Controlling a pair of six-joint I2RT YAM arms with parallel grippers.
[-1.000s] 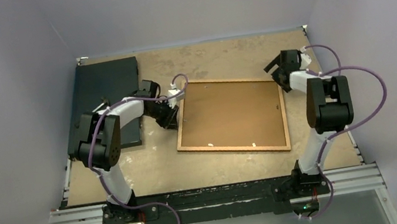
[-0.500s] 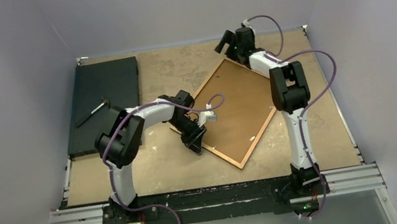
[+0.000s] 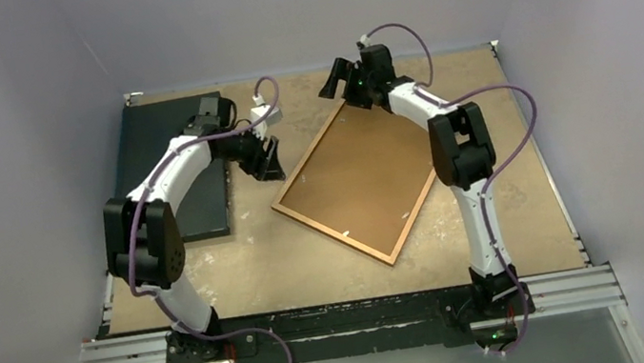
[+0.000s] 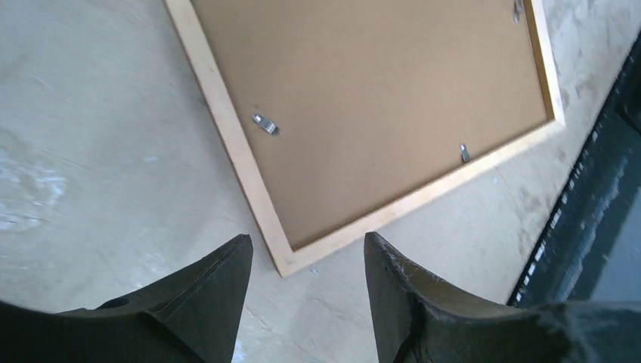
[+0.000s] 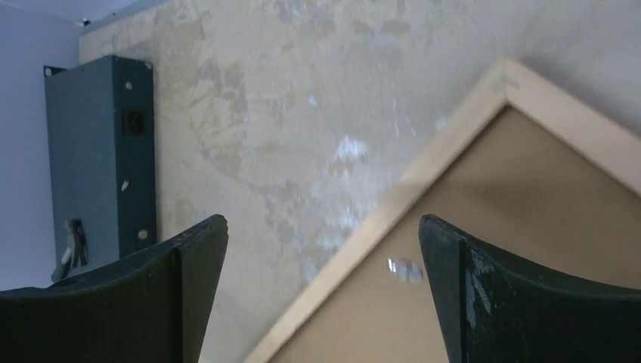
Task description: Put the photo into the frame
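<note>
The frame (image 3: 331, 234) lies face down and turned cornerwise in the middle of the table, its narrow wooden border round a plain brown backing board (image 3: 357, 181). The photo does not show in any view. My left gripper (image 3: 272, 162) hangs open by the frame's upper left edge. In the left wrist view one frame (image 4: 227, 128) corner lies on the table between the fingers of that gripper (image 4: 308, 238), untouched. My right gripper (image 3: 334, 79) is open just beyond the far corner. From the right wrist, that gripper (image 5: 323, 219) straddles the frame (image 5: 423, 162) edge from above, holding nothing.
A dark grey-black case (image 3: 171, 165) lies at the far left of the table, partly under my left arm, and appears as the case (image 5: 102, 151) in the right wrist view. Small metal clips (image 4: 264, 125) sit on the backing board. Grey walls enclose the table.
The frame has been turned from nearly square to cornerwise. My left gripper has drawn back from the frame's near left edge toward the far left and opened wider. The right gripper has shifted slightly left.
</note>
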